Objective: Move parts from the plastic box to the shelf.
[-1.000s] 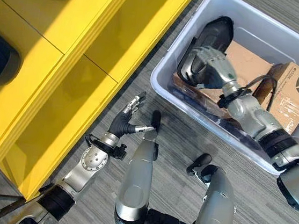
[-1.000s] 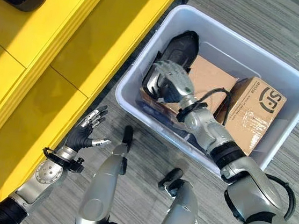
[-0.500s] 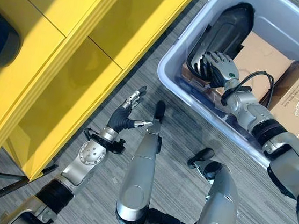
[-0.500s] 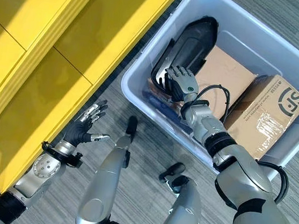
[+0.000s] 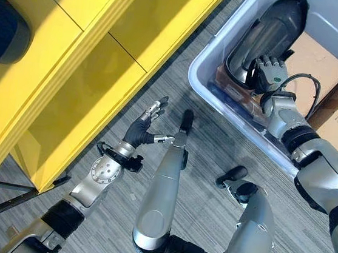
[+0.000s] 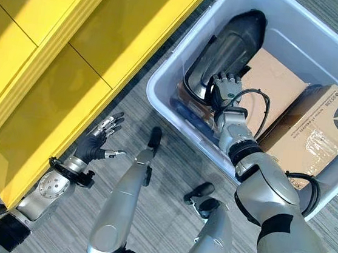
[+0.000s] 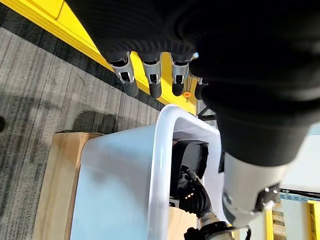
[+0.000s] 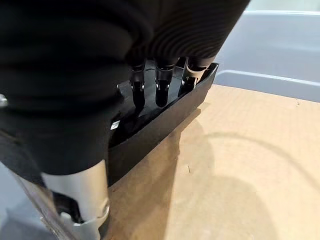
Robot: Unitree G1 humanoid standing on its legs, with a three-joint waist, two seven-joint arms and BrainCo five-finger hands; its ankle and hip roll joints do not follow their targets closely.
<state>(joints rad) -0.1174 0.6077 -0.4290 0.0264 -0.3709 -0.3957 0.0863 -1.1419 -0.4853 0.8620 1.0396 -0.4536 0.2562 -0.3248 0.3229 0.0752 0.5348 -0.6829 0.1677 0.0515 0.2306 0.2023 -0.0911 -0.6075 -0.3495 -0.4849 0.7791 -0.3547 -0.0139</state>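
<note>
- Left eye view: my right hand (image 5: 269,72) is inside the pale translucent plastic box (image 5: 220,77) at the upper right of the frame, its fingers laid over the edge of the long black moulded plastic part (image 5: 270,34) that lies along the box's left wall. My left hand (image 5: 146,127) hangs over the grey carpet at centre left, fingers straight and spread, holding nothing, just beside the yellow metal shelf (image 5: 93,44) that fills the upper left.
- Right eye view: same layout; the black part sits in the upper middle of the frame, resting partly on a closed brown cardboard carton (image 6: 271,80), with another taped brown cardboard carton (image 6: 314,134) to its right in the box.
- Left wrist view: straight fingers point toward the shelf's yellow edge, with the box's white rim (image 7: 159,165) in the lower centre.
- Right wrist view: the fingers (image 8: 161,87) hook over the black part's rim, the thumb (lower left here) below it; I cannot tell whether there is any grip on the part yet, or how firm it is.
- Step in hand, as I judge it: picking the part out of the box. Next I'd need a firm closure, then a lift clear of the box wall before swinging toward the shelf.
</note>
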